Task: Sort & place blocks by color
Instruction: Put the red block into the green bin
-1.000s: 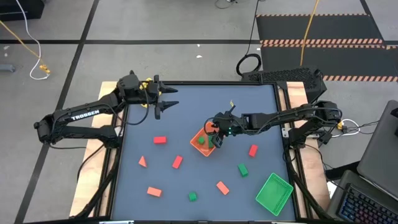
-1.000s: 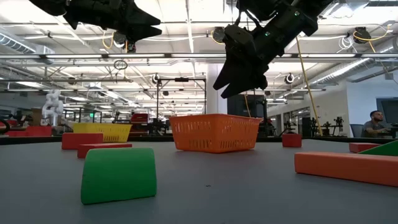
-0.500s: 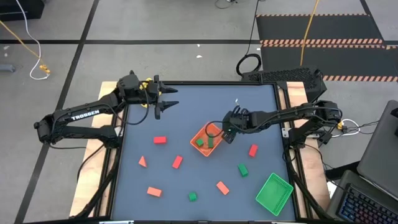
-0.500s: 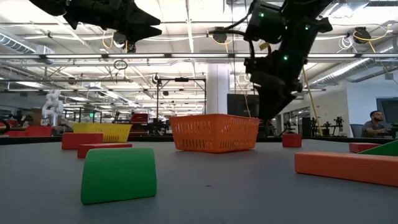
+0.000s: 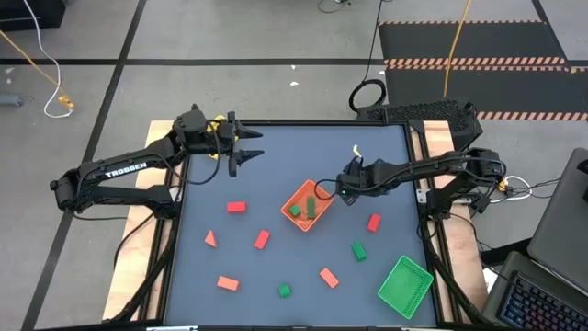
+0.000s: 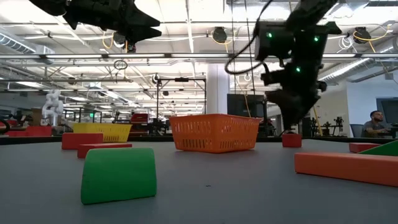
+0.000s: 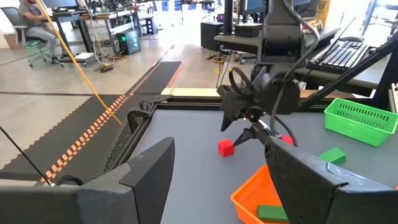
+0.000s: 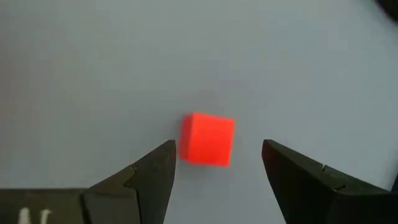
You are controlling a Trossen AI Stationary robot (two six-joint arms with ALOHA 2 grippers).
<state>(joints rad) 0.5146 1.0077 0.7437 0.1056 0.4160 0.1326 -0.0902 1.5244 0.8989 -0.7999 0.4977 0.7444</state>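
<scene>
red cube [image 8: 208,139], table-flat, between open right end effector [image 8: 217,163] fingers

Orange tray [image 5: 296,200] mid-table, green tray [image 5: 405,286] near a corner, yellow tray [image 6: 111,131] far off.

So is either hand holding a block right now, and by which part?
Nothing is held. The right hand hovers open above a small red cube; the left hand waits open near the table's far edge.
</scene>
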